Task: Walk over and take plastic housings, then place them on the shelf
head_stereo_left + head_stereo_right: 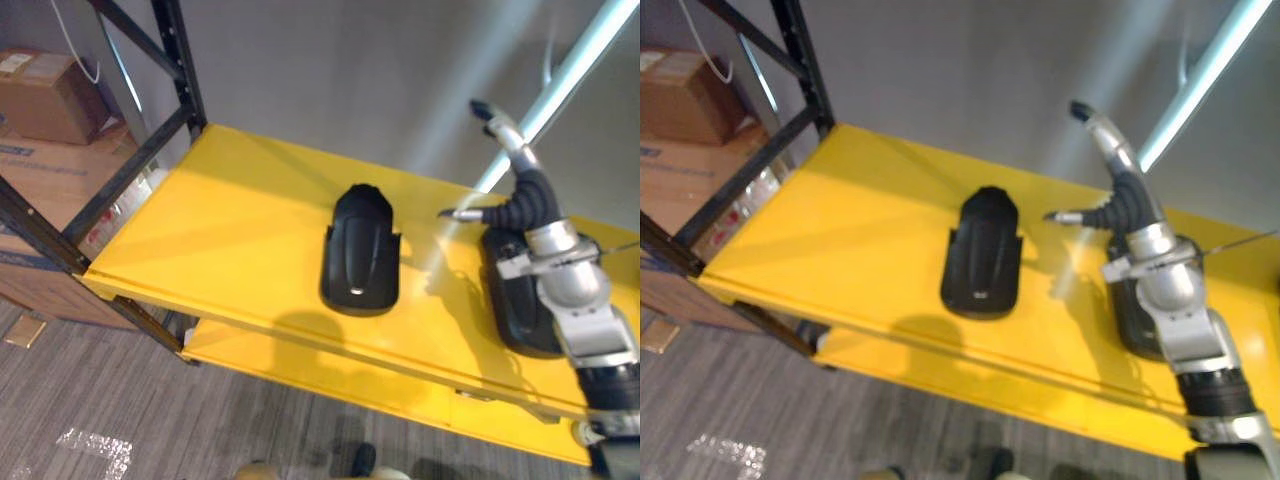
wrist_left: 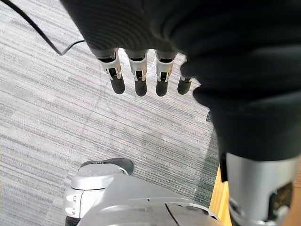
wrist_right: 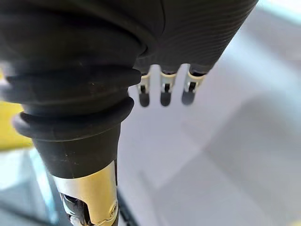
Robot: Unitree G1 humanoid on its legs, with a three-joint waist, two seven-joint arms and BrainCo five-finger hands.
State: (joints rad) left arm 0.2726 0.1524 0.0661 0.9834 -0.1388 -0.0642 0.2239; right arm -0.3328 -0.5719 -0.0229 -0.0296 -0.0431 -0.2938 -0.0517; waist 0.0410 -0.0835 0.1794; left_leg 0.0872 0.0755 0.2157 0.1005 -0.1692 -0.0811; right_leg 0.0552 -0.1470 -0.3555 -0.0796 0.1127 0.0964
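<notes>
The yellow shelf (image 1: 240, 210) stands on a black frame against a grey wall, with a second yellow board lower down at its front. Cardboard boxes (image 1: 40, 100) sit beyond the shelf's left end, on the grey carpet floor (image 1: 80, 380).

Two plastic housings and a third black thing, just in view at the right edge, lie on the shelf's top board. The middle housing (image 1: 360, 250) is near the centre of the board. Its long axis runs from the shelf's front edge toward the wall, with the narrower rounded end toward the wall and the wider end just short of the front edge. It is glossy black with a raised spine along its length, small tabs on both sides and a pale mark near the front end. The second housing (image 1: 505, 300), also black and lying front to back, rests toward the shelf's right end, partly covered by the robot's right forearm.

The right hand (image 1: 525, 180) is raised over the back of the shelf above the second housing, fingers straight, thumb out toward the middle housing, holding nothing. The left hand (image 2: 138, 75) hangs over the carpet beside the shelf's yellow edge, fingers straight and empty.
</notes>
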